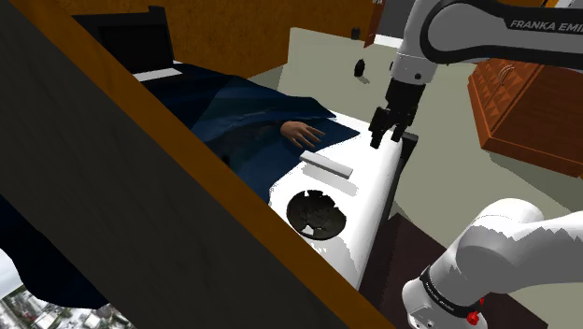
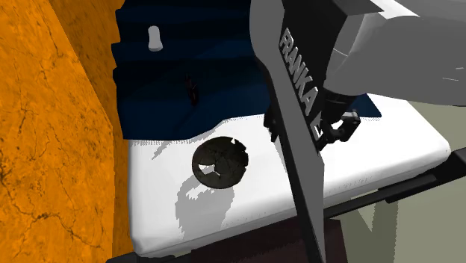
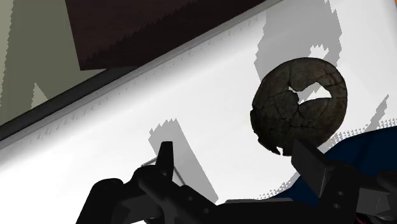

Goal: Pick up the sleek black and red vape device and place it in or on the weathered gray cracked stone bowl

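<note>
Wrist view: round cracked stone bowl [image 3: 280,108], rim chipped, hollow bare, on smooth white bench [image 3: 127,121]. Pincer [image 3: 233,146] wide, clasping nothing

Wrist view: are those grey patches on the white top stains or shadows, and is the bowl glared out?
Wrist view: shadows, flat grey with stair-stepped edges, on the white top; the bowl shows its cracks clearly, no glare. Second exterior view: a similar jagged shadow lies beside the bowl, and the arm crosses in front. Shoulder view: the bowl reads dark against white.
</note>
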Tool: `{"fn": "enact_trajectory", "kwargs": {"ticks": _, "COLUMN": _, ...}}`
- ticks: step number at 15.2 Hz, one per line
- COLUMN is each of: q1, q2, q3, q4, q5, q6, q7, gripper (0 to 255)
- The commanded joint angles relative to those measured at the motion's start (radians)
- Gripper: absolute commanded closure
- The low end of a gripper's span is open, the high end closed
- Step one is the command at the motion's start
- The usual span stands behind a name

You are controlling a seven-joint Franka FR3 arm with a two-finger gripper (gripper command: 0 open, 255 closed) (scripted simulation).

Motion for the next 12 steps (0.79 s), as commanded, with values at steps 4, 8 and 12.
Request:
{"fn": "enact_trajectory", "kwargs": {"ticks": 4, "q1": 0.020, "q2": 0.076, "q3": 0.050, "q4": 0.017, "q5": 0.031, "q6": 0.068, "q7": 0.055, "gripper": 0}}
{"fn": "enact_trajectory", "kwargs": {"ticks": 8, "q1": 0.042, "q2": 0.190, "q3": 0.114, "q4": 0.059, "q5": 0.059, "q6": 0.154, "q7": 0.127, "gripper": 0}}
{"fn": "enact_trajectory", "kwargs": {"ticks": 12, "q1": 0.059, "q2": 0.316, "q3": 0.173, "q4": 0.123, "q5": 0.070, "q6": 0.230, "q7": 0.200, "gripper": 0}}
